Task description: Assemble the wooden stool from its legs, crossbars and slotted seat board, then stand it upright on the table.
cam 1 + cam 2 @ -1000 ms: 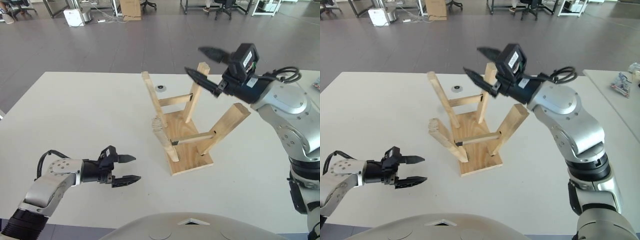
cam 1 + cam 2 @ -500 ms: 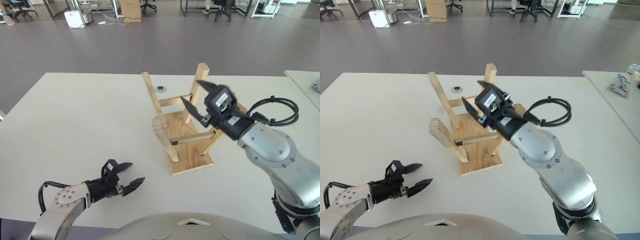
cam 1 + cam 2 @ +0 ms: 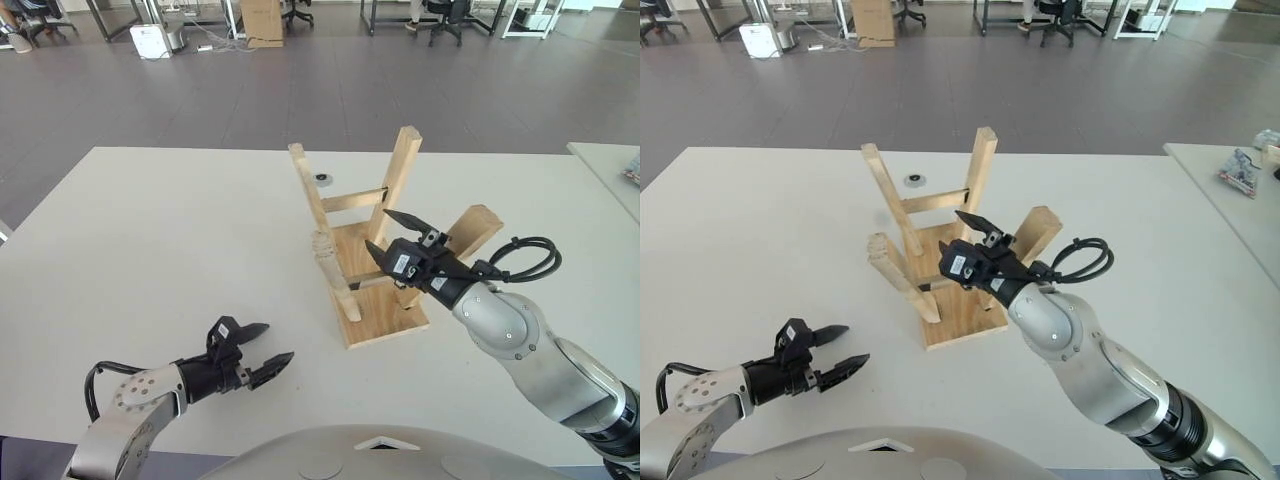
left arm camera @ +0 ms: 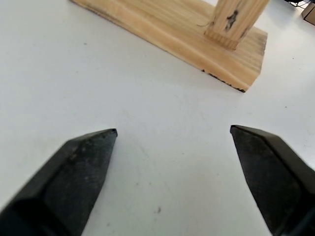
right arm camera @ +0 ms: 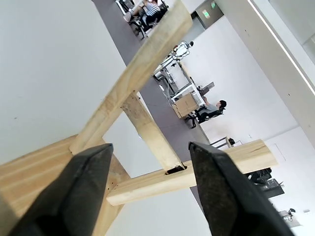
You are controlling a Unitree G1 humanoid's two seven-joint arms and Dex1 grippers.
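Note:
The wooden stool [image 3: 375, 250] rests upside down on its seat board [image 3: 385, 305] in the middle of the white table [image 3: 150, 220], its legs pointing up and outward with crossbars [image 3: 350, 201] between them. My right gripper [image 3: 392, 234] hangs part open over the stool, among its legs, facing the far legs and their crossbar. Its fingers [image 5: 88, 196] hold nothing. My left gripper [image 3: 263, 345] is open low over the table near the front edge, to the left of the stool, with nothing between its fingertips [image 4: 88, 147]. The seat board's corner [image 4: 231, 73] lies ahead of it.
A small dark round piece [image 3: 321, 177] lies on the table behind the stool. A second table's corner with a small packet [image 3: 1246, 160] is at the far right. Open floor with office chairs and desks lies beyond.
My right gripper has come down from above the stool's far legs to over its seat, among the legs. My left gripper has turned and come down slightly near the table's front edge. The stool has shifted slightly.

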